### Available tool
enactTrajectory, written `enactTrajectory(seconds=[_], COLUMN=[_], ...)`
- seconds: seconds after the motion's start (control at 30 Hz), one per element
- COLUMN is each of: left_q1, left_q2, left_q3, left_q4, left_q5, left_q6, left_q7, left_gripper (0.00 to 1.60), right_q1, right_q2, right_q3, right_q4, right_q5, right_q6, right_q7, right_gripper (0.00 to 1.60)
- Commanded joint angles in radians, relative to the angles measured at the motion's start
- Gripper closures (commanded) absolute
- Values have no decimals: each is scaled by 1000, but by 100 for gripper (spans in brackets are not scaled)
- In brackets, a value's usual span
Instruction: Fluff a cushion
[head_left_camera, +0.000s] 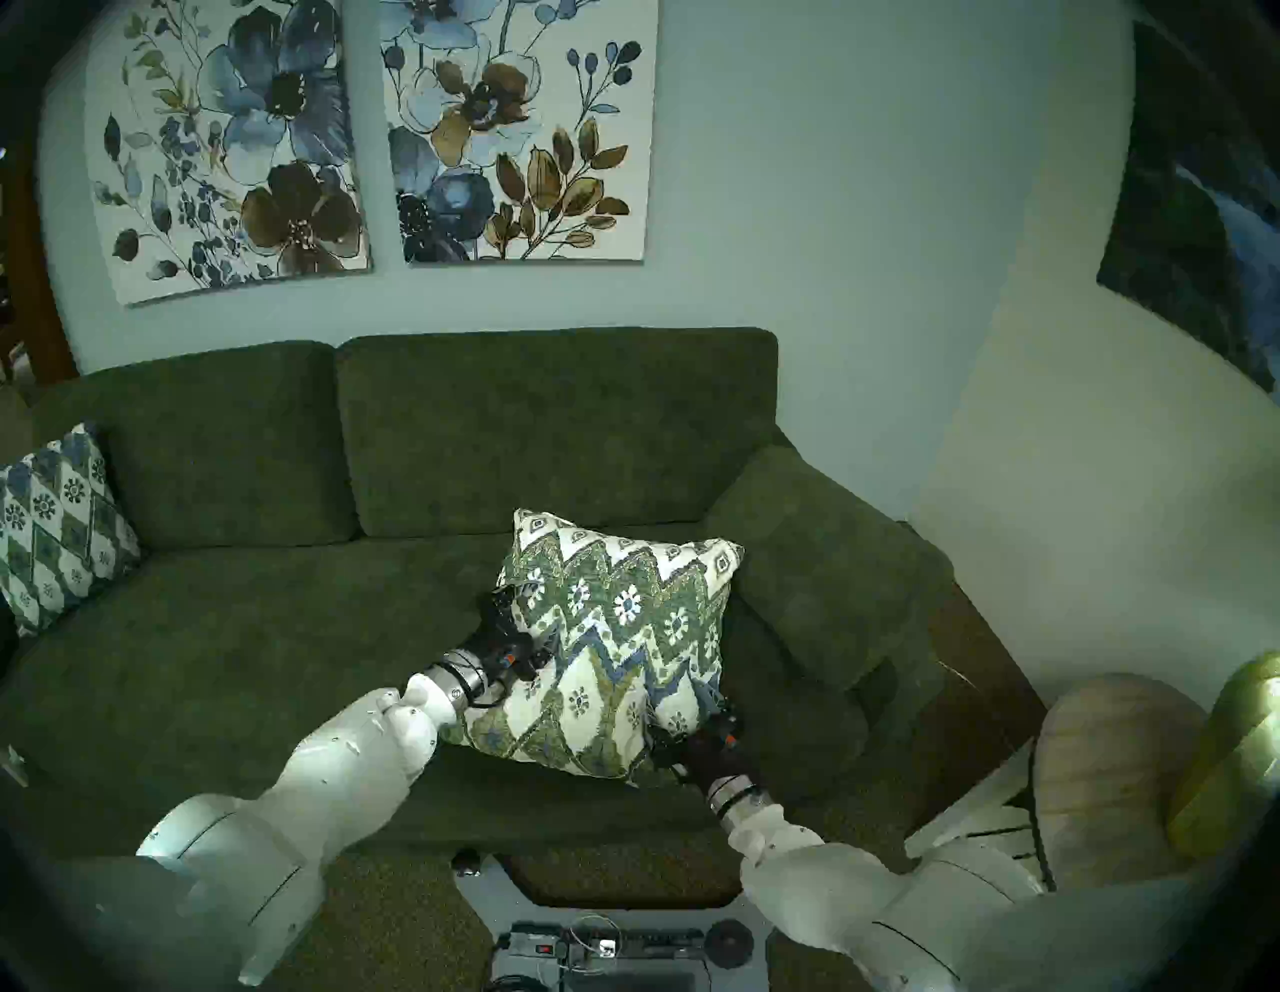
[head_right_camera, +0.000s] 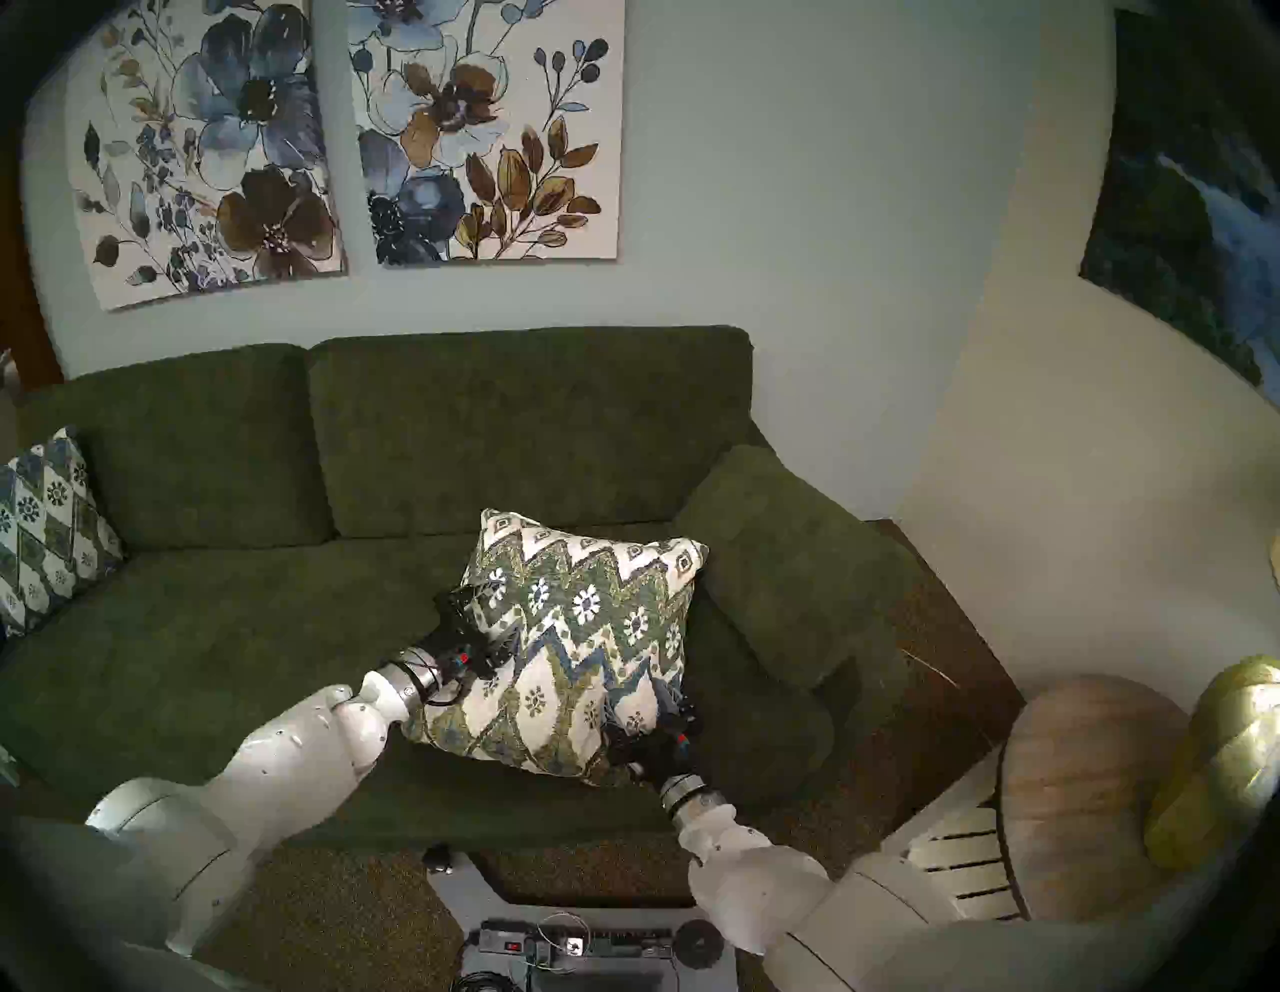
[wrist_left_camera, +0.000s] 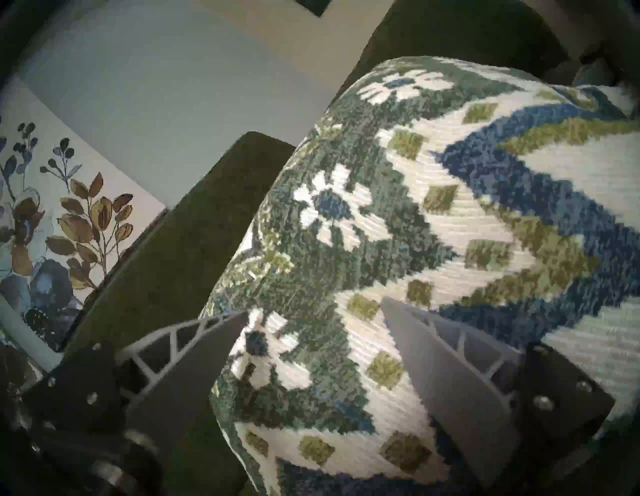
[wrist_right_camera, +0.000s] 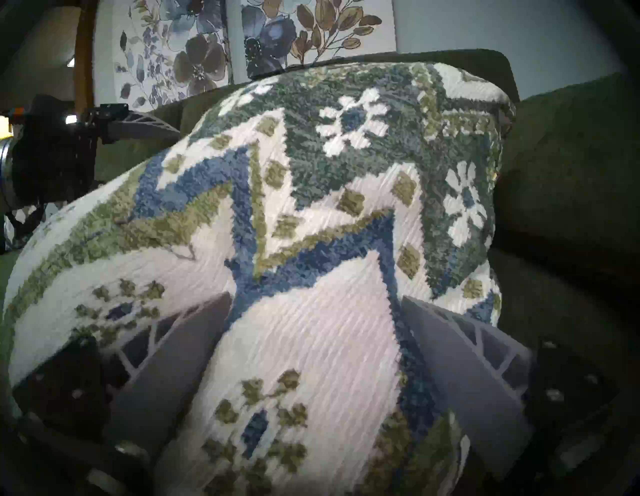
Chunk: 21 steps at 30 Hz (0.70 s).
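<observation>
The cushion (head_left_camera: 609, 644) stands tilted above the seat of the green sofa (head_left_camera: 228, 658), held between both arms. The right claw (wrist_right_camera: 315, 311) grasps its near lower corner, cream fabric bulging between the widely spread fingers (wrist_right_camera: 187, 350). The left claw (wrist_left_camera: 313, 311) presses on the cushion's left edge, jaws spread, both fingers on the patterned face; whether it grips firmly cannot be told. The step in hand is apparently the squeeze-and-shake stage. The next move calls for a secure left-side hold, then pushing both sides inward.
</observation>
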Motion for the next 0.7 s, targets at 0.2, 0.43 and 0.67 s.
enactTrajectory(seconds=[0.2, 0.43, 0.67], left_q1=[-95, -119, -126], left_q2=[-19, -8, 4], left_q3=[-18, -22, -19], left_q4=[-25, -79, -116], left_q5=[-47, -56, -60], left_q6=[-13, -29, -35], left_q7=[-30, -29, -34], left_gripper=[0, 0, 0], right_q1=[87, 136, 160], right_q2=[-4, 18, 52], right_q3=[-15, -2, 10], right_q4=[-179, -271, -350], right_q5=[-15, -9, -7], right_q6=[7, 7, 7], right_q7=[79, 82, 93], right_gripper=[0, 0, 0])
